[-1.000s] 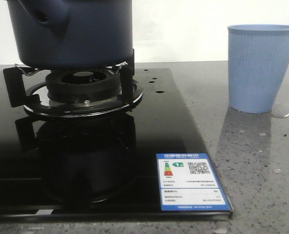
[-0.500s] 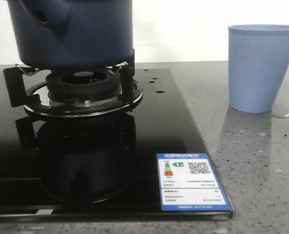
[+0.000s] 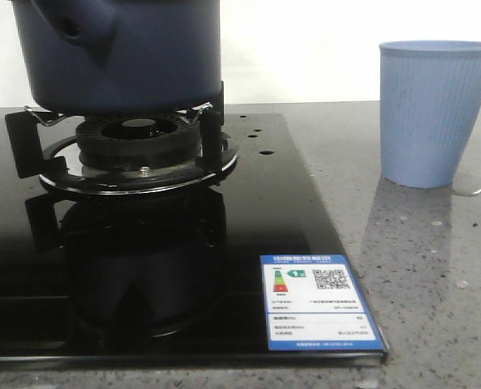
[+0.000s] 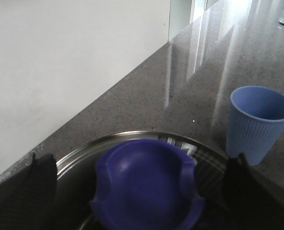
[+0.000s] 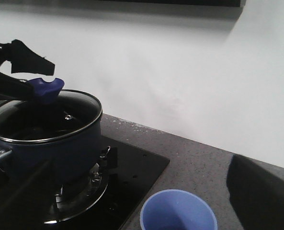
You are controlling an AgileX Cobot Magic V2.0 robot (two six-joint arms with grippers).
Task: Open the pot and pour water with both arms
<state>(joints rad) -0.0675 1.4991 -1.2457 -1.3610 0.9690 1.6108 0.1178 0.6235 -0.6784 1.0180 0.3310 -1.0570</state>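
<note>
Bright, even room light; the glossy black cooktop (image 3: 248, 203) mirrors the pot (image 3: 126, 57), window glare streaks the countertop (image 4: 213, 62), wrist views soft and dim near the fingers

Kitchen counter with a gas hob
A black glass hob (image 3: 289, 211) with burner (image 3: 139, 138) sits on the grey speckled stone worktop (image 3: 435, 267).

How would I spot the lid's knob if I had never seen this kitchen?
Start at the black glass stove, where the dark navy pot sits on the burner. A steel-rimmed glass lid covers it. The knob on top is a bright blue scalloped dish, more vivid than the pale ribbed cup nearby.
</note>
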